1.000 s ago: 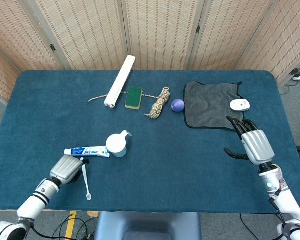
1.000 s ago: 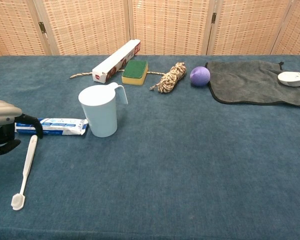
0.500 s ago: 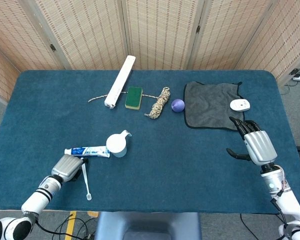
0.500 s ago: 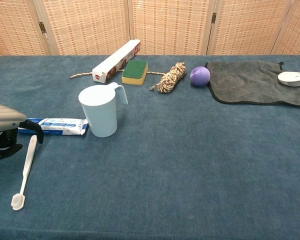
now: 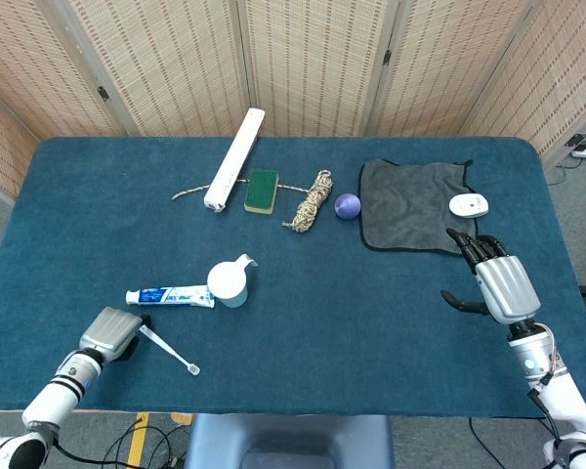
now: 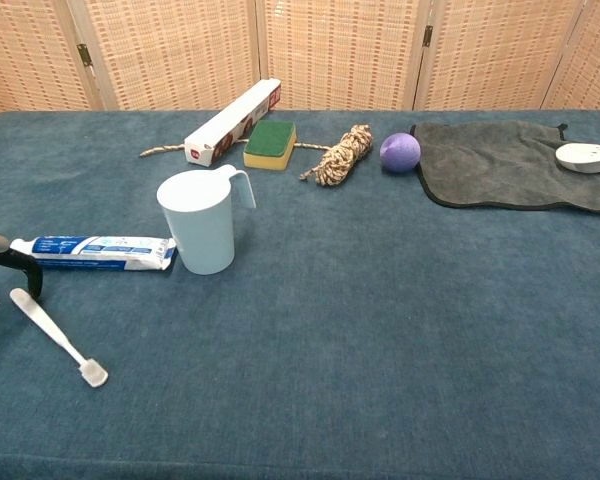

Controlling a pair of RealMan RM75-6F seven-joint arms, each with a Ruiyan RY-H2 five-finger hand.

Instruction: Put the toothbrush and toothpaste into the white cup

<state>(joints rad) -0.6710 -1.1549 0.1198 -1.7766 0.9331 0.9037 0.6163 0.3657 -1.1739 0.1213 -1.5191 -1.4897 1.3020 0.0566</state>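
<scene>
Both task items lie on the blue-carpeted desk (image 5: 371, 322); neither is in the cup yet.

White plastic toothbrush (image 5: 168, 350) lies flat near the front left edge, angled, bristle head toward the front right and handle end toward the left hand (image 5: 110, 334). In the chest view the toothbrush (image 6: 56, 335) has its handle end just beside the dark fingertips at the frame edge. Contact not confirmed. Left hand is knuckles-up in the head view, fingers hidden underneath, so I cannot tell whether it is open or closed.

Blue-and-white toothpaste tube (image 5: 170, 295) lies flat with its right end touching or just beside the base of the white plastic cup with handle (image 5: 229, 282). The cup stands upright with its mouth clear, as the chest view (image 6: 202, 221) shows.

Right hand (image 5: 496, 281) hovers well apart on the right side of the desk, near the grey cloth (image 5: 413, 203), fingers spread, holding nothing.

Handling judgement:
- Toothbrush: light, stiff, thin and low on the carpet, so hard to get fingers under. Best pinched mid-handle between thumb and a finger; likely to swivel if nudged at one end.
- Tube: light, soft, will dent under pressure. Grip across the body near the middle, lightly.
- Cup: light and tall, so it could tip if an item is pushed against the rim. Lower items in vertically.
</scene>
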